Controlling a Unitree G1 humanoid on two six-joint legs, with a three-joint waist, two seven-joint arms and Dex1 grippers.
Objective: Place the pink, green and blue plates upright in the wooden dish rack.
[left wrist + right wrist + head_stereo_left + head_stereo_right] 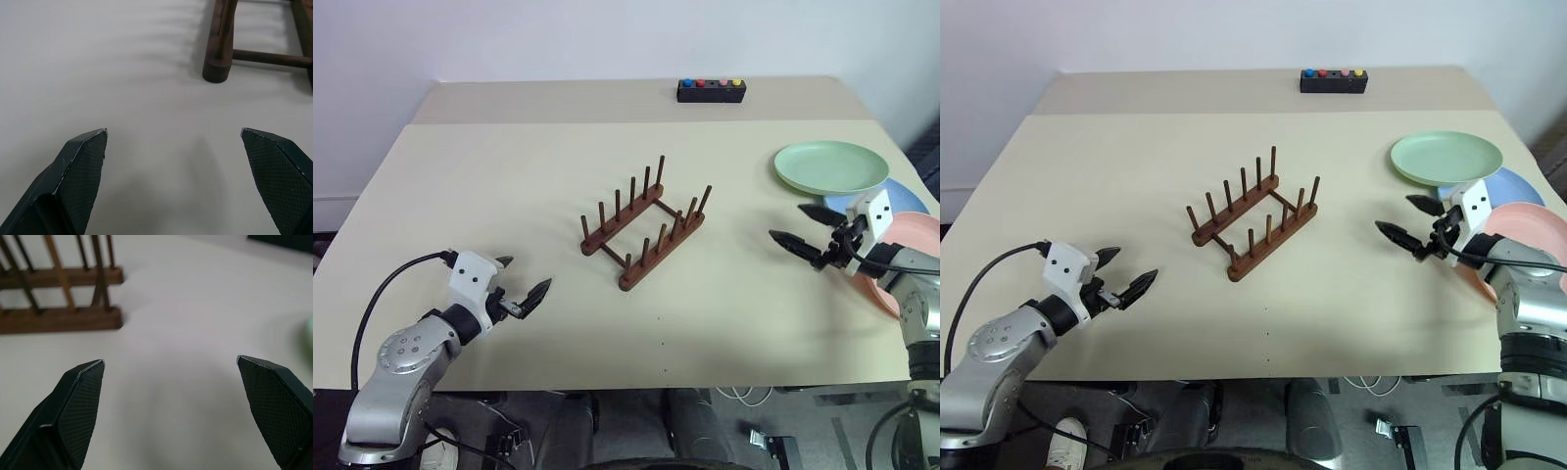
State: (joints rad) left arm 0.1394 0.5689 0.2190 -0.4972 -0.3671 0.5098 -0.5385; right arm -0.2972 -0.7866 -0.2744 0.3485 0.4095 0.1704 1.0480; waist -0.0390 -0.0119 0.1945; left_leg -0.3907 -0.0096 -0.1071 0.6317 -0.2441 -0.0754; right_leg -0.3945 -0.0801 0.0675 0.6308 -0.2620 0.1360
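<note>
The wooden dish rack (644,227) stands empty in the middle of the beige table, its pegs upright. At the table's right side lie three overlapping plates: the green plate (830,166) farthest back, the blue plate (907,199) partly under it, and the pink plate (915,235) nearest, partly hidden by my right arm. My right gripper (803,227) hovers open just left of the plates, pointing toward the rack. On the near left, my left gripper (521,282) is open above bare table, aimed at the rack. The rack's end (218,58) shows beyond its fingers, and the rack (58,318) also lies ahead of the right gripper.
A black box with coloured buttons (712,90) sits at the far edge of the table. The table's front edge (636,384) runs close below both arms. A black cable (382,294) loops from the left wrist.
</note>
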